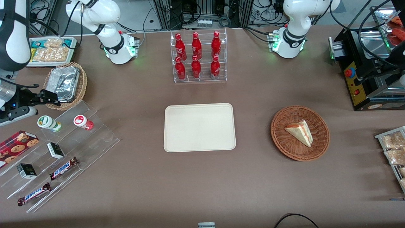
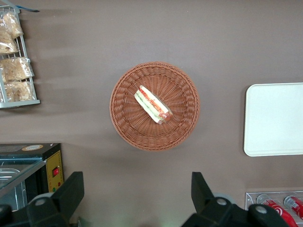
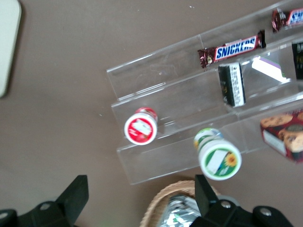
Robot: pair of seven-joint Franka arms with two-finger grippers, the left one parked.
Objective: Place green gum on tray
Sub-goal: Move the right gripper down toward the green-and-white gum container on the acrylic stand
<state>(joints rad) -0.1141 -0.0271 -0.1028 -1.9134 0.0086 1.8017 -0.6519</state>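
gripper [image 1: 50, 98]: hovering w/ fingers spread wide, holding nothing, above the foil basket [image 1: 65, 85], near the acrylic shelf [image 1: 60, 152].
green gum [image 1: 49, 123]: sitting untouched on shelf's top step, beside red gum [image 1: 83, 122].
tray [image 1: 199, 127]: lying bare mid-table, well apart.
progress: nothing done; grasp, carry, drop all pending.

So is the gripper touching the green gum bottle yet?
Apart. In the right wrist view the open gripper hangs above the foil basket, and the green gum's cap shows just beyond its right-hand fingertip.
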